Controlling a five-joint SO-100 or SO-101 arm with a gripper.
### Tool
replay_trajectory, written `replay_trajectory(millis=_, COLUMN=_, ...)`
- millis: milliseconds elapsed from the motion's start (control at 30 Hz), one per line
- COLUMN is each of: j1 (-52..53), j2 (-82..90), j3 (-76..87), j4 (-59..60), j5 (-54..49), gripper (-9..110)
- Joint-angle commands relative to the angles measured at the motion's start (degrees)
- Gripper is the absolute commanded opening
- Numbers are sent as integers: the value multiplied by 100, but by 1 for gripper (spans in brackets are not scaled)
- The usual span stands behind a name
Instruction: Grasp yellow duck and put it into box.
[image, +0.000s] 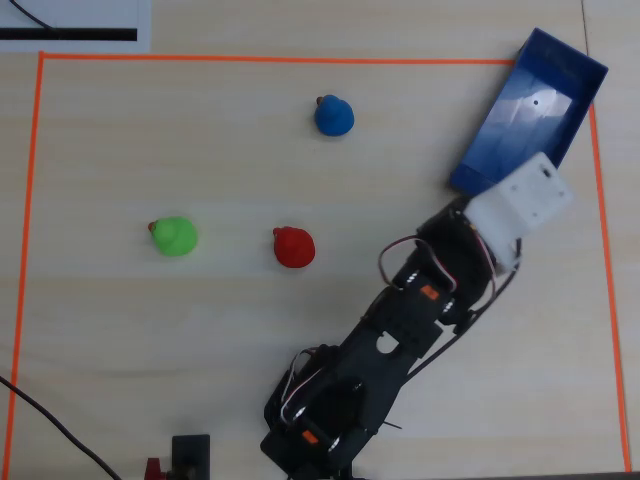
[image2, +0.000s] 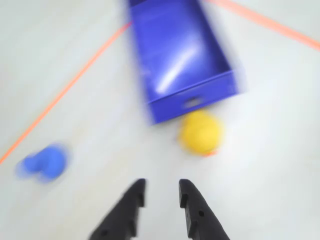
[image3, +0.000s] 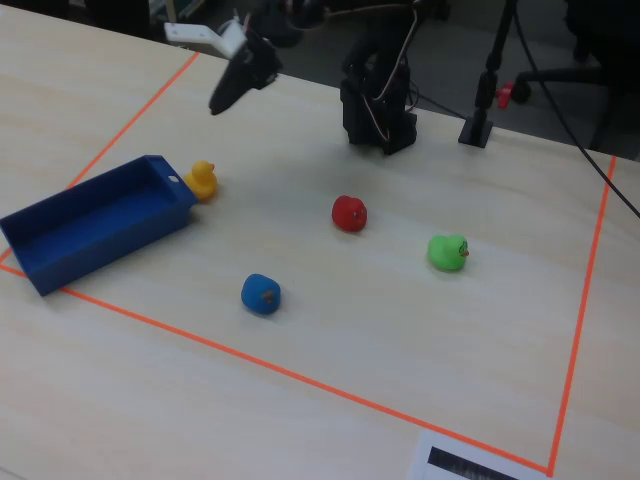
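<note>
The yellow duck (image3: 202, 180) stands on the table just outside the near short wall of the dark blue box (image3: 90, 235), touching or almost touching it. In the wrist view the duck (image2: 200, 132) lies just in front of the box (image2: 175, 50), ahead and slightly right of my gripper (image2: 162, 185). The gripper's jaws are slightly apart with nothing between them. In the fixed view the gripper (image3: 225, 95) hangs in the air above and behind the duck. In the overhead view the arm's white wrist hides the duck; the box (image: 560, 75) is empty.
A blue duck (image: 333, 116), a red duck (image: 294, 247) and a green duck (image: 175, 237) stand apart on the table inside an orange tape border (image: 300, 59). The arm's base (image3: 378, 110) and a black stand (image3: 480, 125) are at the far edge.
</note>
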Motion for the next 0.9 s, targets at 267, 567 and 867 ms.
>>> replay_trajectory(millis=267, j1=1134, j2=-1345, j3=53, j4=360, j5=-1512, gripper=28)
replay_trajectory(millis=567, j1=413, j2=-1723, j3=-62, j4=176, j5=-1608, gripper=30)
replay_trajectory(millis=867, j1=149, j2=-2689, j3=-879, j4=-97, j5=-1608, gripper=32)
